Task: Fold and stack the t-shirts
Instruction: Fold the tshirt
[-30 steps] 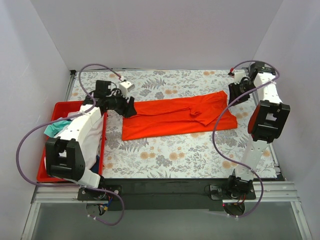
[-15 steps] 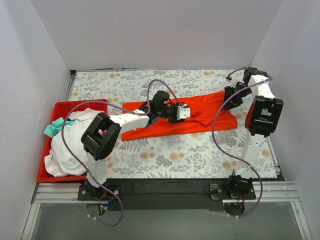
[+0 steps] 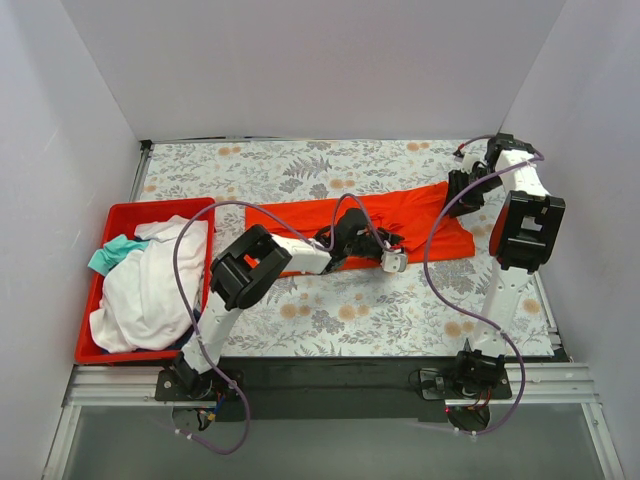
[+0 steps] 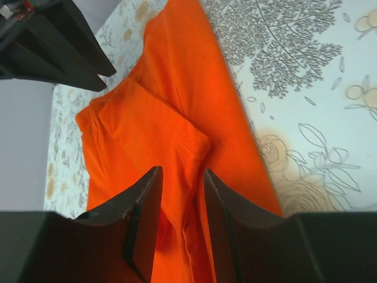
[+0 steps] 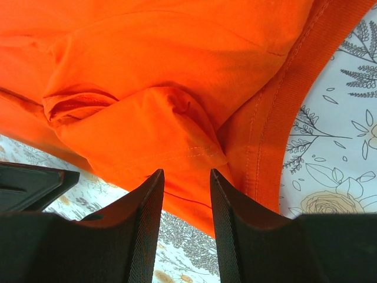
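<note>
Now | orange-red t-shirt (image 3: 300,218) folded lengthwise, rumpled | left hand (image 4: 182,177) spread | right hand (image 5: 186,177) spread

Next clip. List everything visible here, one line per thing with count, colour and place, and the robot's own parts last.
orange t-shirt: one, bright orange-red, folded into a long strip across the middle of the table
white clothing: a heap, count unclear, white, in the bin
teal cloth: one piece showing, teal, at the bin's left edge beside the white heap
bin: one, red, on the left side of the table
table cover: one, white with a grey and tan floral print, under everything
left arm: one, white and black, reaching right across the table
right arm: one, white and black, along the right edge
left gripper: black, jaws apart over the shirt's middle
right gripper: black, jaws apart at the shirt's far right corner
</note>
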Controlling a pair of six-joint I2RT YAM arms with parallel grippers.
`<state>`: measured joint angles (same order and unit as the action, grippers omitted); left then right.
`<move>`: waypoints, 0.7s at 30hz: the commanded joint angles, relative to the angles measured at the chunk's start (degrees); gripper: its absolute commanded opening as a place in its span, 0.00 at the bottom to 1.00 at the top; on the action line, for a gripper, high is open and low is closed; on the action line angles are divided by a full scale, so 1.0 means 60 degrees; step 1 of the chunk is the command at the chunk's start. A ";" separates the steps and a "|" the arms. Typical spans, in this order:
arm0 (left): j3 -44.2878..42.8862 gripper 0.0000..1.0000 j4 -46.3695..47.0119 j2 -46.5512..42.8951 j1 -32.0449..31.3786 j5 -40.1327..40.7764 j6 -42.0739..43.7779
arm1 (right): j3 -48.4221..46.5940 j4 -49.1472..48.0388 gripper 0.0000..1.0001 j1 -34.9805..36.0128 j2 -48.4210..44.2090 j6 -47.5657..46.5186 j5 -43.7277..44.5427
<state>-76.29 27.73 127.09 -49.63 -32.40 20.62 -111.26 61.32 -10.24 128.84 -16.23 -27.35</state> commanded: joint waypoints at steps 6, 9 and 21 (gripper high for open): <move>-0.0922 0.29 0.1341 0.0835 -0.0254 0.0567 0.0401 | -0.0221 -0.0039 0.45 -0.0212 -0.0013 0.0112 -0.0070; -0.0981 0.29 0.1399 0.1025 -0.0313 0.0508 0.0562 | -0.0221 -0.0054 0.47 -0.0315 -0.0071 0.0098 -0.0128; -0.0732 0.38 0.1444 0.0952 -0.0576 0.0040 0.0913 | -0.0294 -0.0054 0.50 -0.0329 0.0221 0.0156 -0.0334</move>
<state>-80.42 35.16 134.08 -52.12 -30.33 24.73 -111.24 61.32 -12.23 129.38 -16.16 -27.88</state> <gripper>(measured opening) 0.381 0.495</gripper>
